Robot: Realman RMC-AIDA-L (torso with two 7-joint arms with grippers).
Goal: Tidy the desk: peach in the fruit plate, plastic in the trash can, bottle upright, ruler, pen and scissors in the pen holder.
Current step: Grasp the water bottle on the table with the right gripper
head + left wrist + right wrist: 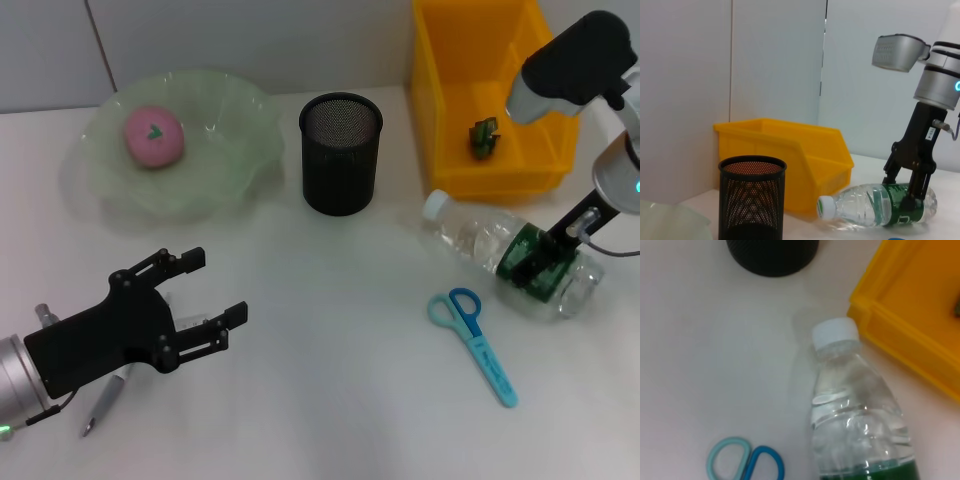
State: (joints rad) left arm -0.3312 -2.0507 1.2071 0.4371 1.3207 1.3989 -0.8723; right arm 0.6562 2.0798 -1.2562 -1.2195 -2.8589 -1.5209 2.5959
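The pink peach [152,135] lies in the pale green fruit plate [235,160] at the back left. A black mesh pen holder [341,152] [752,197] stands in the middle. The clear bottle [480,245] [865,205] [860,415] lies on its side, cap toward the pen holder. My right gripper [540,262] [902,192] is shut on its green label, one finger on each side. Blue scissors [475,340] [747,465] lie in front of it. A green plastic scrap [485,137] sits in the yellow trash can [440,110]. My left gripper [215,285] hovers open above the pen [105,400]. The ruler is hidden.
The yellow trash can [790,150] [910,335] stands close behind the bottle's cap end. The pen holder stands between the plate and the trash can. A white wall rises behind the desk.
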